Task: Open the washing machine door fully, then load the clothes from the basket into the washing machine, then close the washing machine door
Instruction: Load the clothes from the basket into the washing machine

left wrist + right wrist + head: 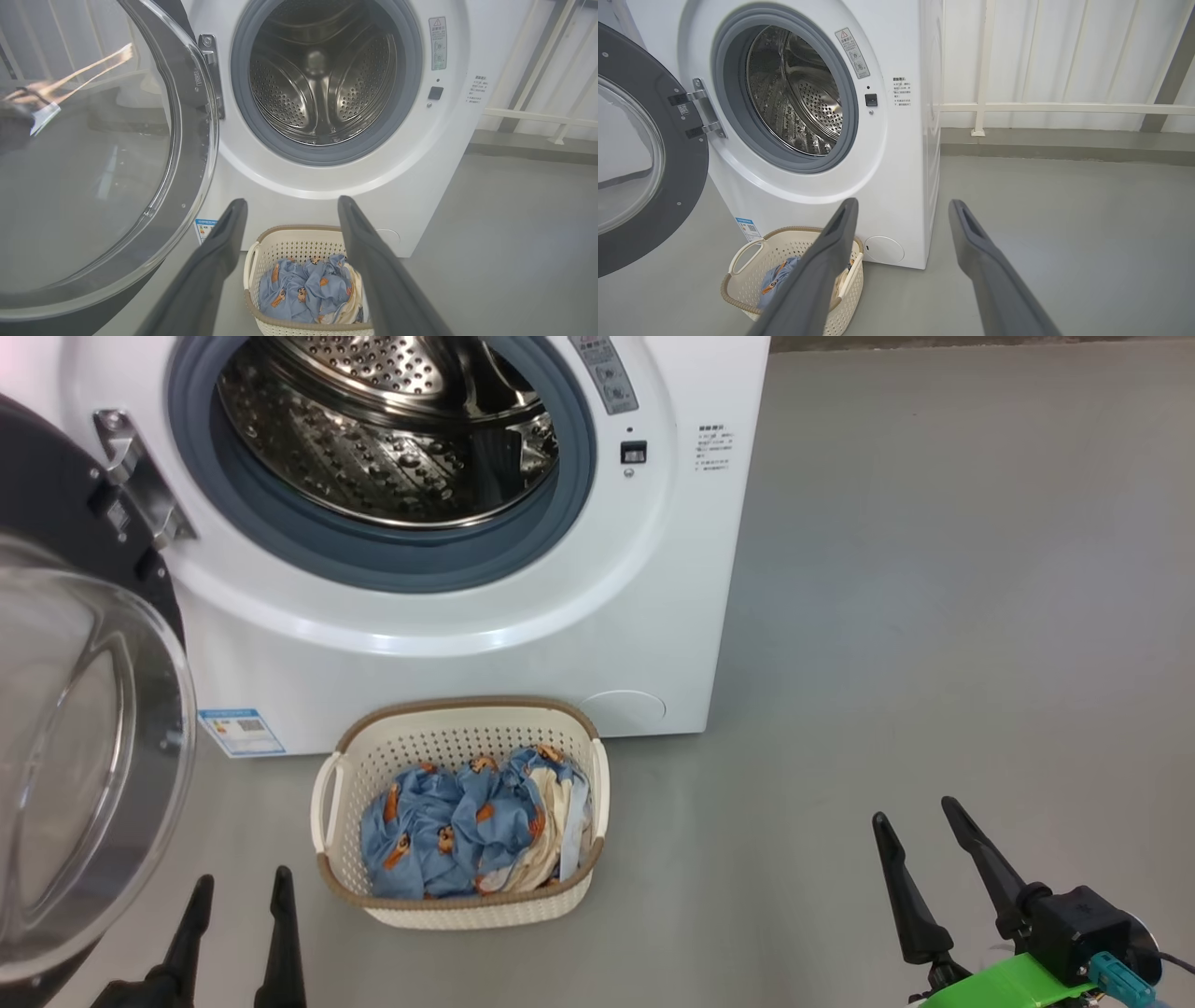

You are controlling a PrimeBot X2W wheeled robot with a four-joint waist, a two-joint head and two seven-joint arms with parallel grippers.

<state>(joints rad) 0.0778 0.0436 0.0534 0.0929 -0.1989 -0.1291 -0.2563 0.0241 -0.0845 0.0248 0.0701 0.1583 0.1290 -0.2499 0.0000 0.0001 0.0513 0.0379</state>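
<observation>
The white washing machine (523,644) (448,154) (896,186) stands with its steel drum (392,429) exposed. Its round door (84,747) (93,158) (640,154) is swung wide open to the left, glass bowl bulging outward. On the floor in front sits the cream basket (462,910) (285,245) (747,261), holding light blue printed clothes (457,831) (303,291) (773,284) and some cream cloth. My left gripper (241,885) (292,205) is open and empty, left of the basket. My right gripper (915,814) (901,205) is open and empty over bare floor, well right of the basket.
Grey floor (934,616) spreads to the right of the machine. A white railing (1064,108) and a pale wall stand behind it. The open door takes up the space at the left, close to my left gripper.
</observation>
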